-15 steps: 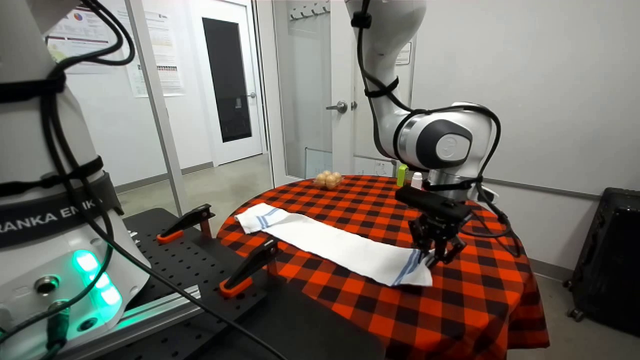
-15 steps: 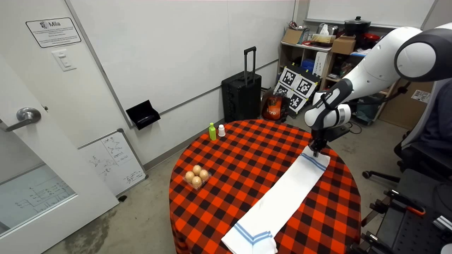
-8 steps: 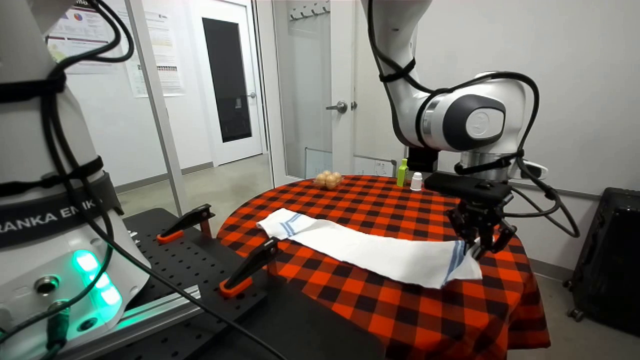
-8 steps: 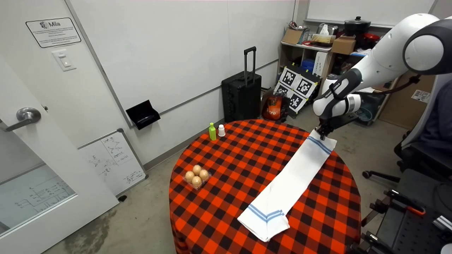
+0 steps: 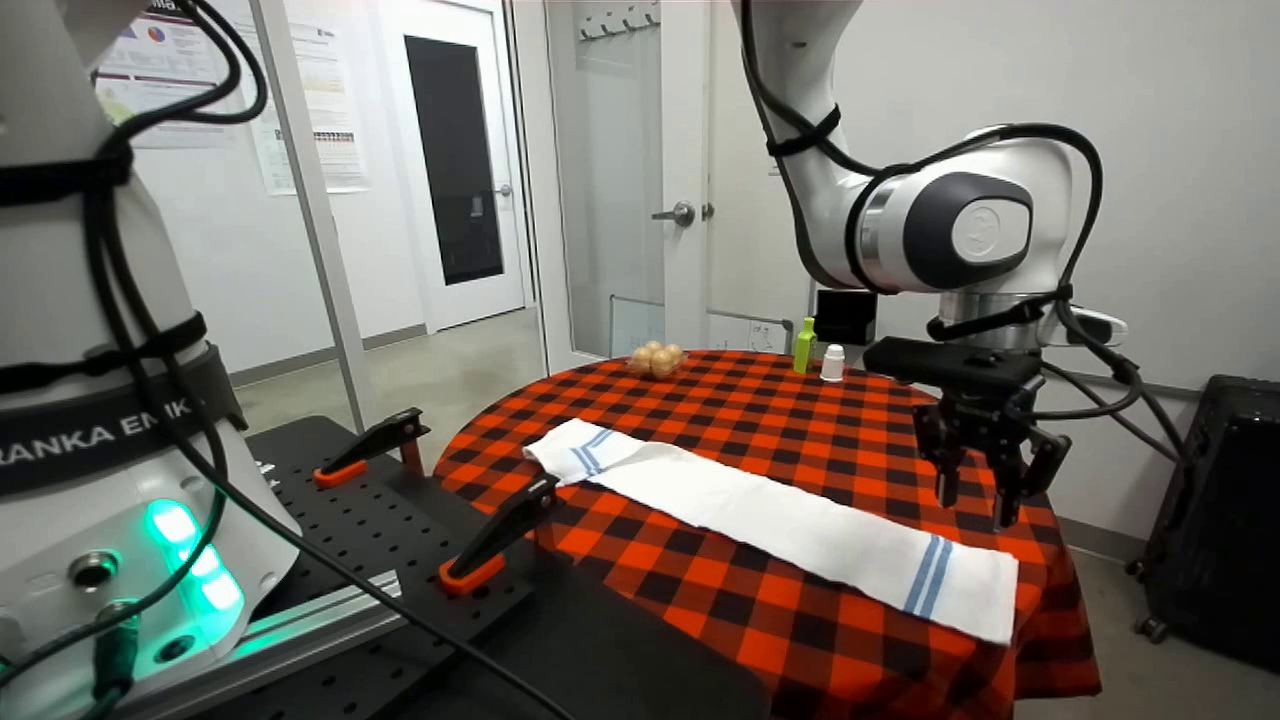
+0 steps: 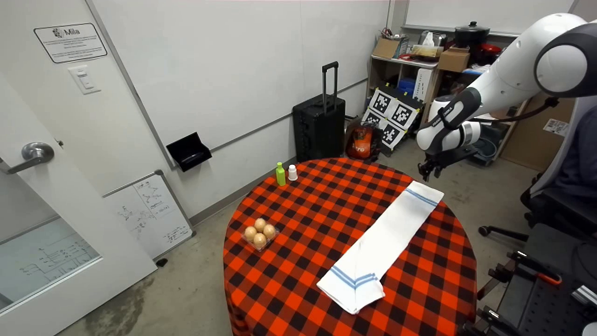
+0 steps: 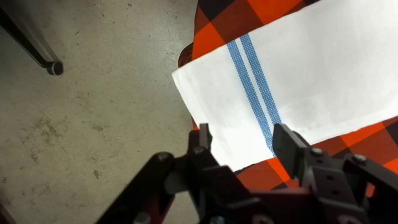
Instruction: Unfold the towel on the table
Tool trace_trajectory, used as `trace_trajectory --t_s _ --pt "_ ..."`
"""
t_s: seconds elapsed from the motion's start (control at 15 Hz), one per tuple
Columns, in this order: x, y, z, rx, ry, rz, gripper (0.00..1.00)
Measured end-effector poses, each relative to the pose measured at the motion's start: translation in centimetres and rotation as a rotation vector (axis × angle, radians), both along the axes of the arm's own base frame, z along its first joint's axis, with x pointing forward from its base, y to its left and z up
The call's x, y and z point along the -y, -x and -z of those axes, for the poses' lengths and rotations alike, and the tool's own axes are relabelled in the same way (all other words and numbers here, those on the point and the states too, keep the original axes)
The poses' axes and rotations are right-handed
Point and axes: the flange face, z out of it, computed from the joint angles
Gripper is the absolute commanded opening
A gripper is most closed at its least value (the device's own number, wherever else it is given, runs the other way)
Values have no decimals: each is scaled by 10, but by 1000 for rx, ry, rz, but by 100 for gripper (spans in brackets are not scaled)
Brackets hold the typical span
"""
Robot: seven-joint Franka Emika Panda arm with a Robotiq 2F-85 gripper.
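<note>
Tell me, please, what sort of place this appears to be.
Probably a robotics lab: it has a robot arm, a board of printed square markers, and a small whiteboard with handwriting.

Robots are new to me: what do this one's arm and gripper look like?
The arm is smooth, rounded and white, with dark grey joint covers and black cables strapped along it. Its base carries glowing green lights and white lettering, "RANKA EMIK" visible. The gripper is black, with two jointed fingers.

White arm (image 5: 835,215); looping black cables (image 5: 1096,190); black gripper (image 5: 976,504).
</note>
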Motion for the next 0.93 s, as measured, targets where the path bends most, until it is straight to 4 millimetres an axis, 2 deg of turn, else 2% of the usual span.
trace_trajectory --t_s 0.13,0.33,0.47,0.6,0.73,0.93 --pt "-3 -2 -1 1 2 3 99" --pt "-11 -6 -2 5 -3 5 100" --pt "-27 -8 1 7 -33 -1 100" --pt "-55 -10 7 6 -94 0 100" --pt "-96 -13 16 2 -188 12 100" --pt "-158 -23 17 13 -311 19 100"
